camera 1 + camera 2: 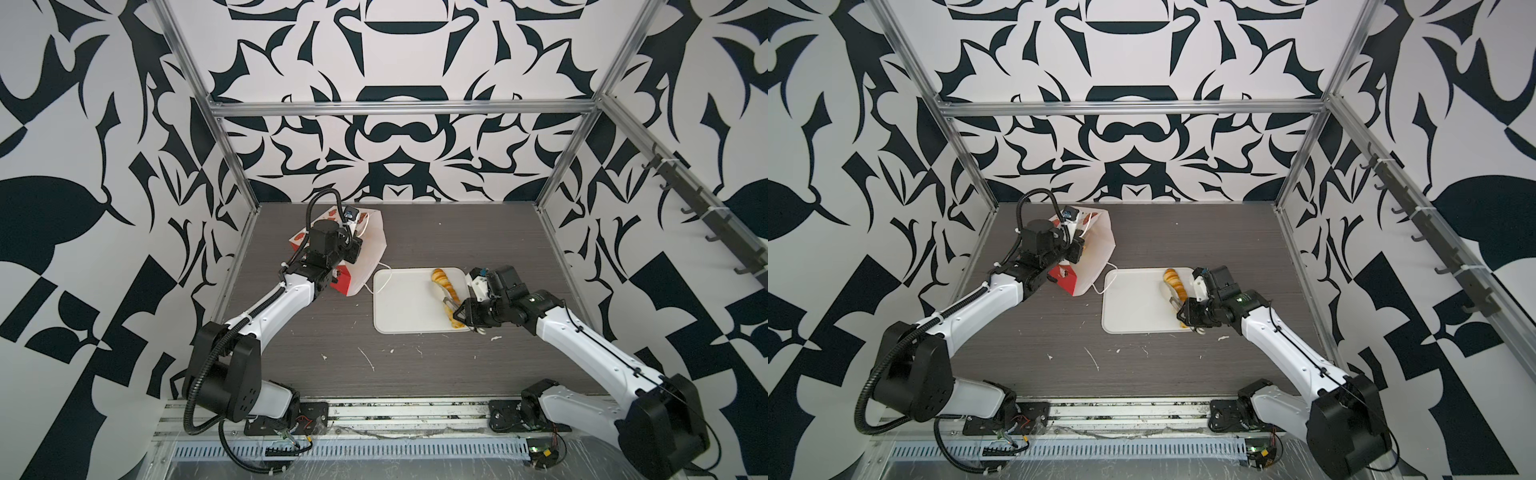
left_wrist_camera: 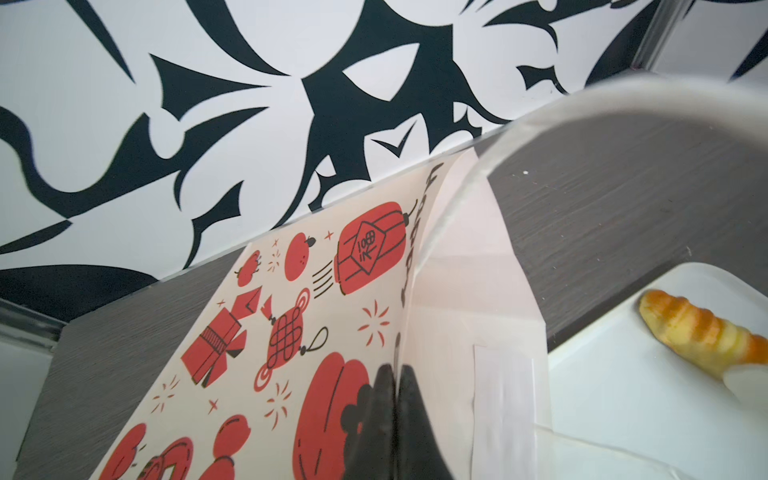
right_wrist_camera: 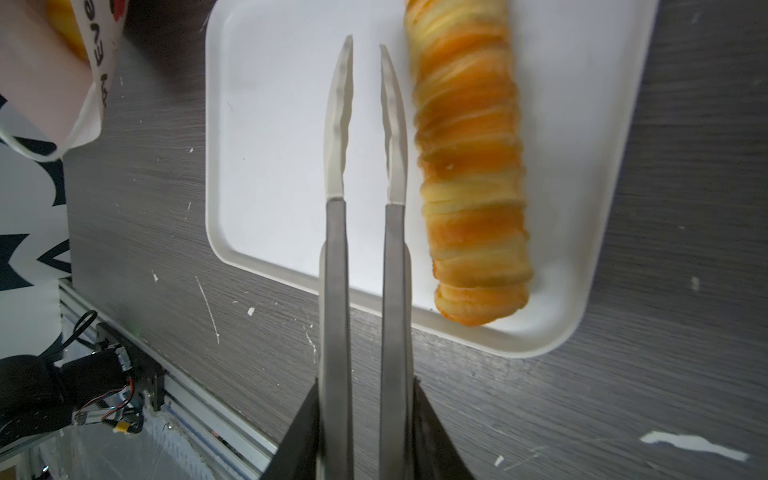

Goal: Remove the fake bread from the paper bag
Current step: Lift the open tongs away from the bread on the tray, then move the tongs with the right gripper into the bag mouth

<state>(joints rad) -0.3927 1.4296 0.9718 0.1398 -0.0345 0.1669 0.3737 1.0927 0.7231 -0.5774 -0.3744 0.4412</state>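
The paper bag (image 1: 368, 249) (image 1: 1096, 249) lies tipped at the back left, white mouth toward the white tray (image 1: 407, 307). My left gripper (image 2: 397, 370) (image 1: 353, 249) is shut on the bag's printed wall (image 2: 332, 332) at the mouth edge. One piece of fake bread, a long ridged loaf (image 1: 445, 286) (image 1: 1177, 286) (image 3: 469, 166), lies on the tray's right side. My right gripper (image 3: 365, 386) (image 1: 463, 309) is shut on metal tongs (image 3: 334, 249). Their white tips stand slightly apart over the tray, beside the loaf and empty. A yellow piece (image 3: 66, 29) shows inside the bag's mouth.
The tray's rim (image 3: 540, 345) reaches toward the right arm. A white string handle (image 1: 384, 272) trails from the bag onto the tray's corner. White scuffs mark the dark wood table (image 1: 365, 361). Metal frame posts and patterned walls enclose the back and sides.
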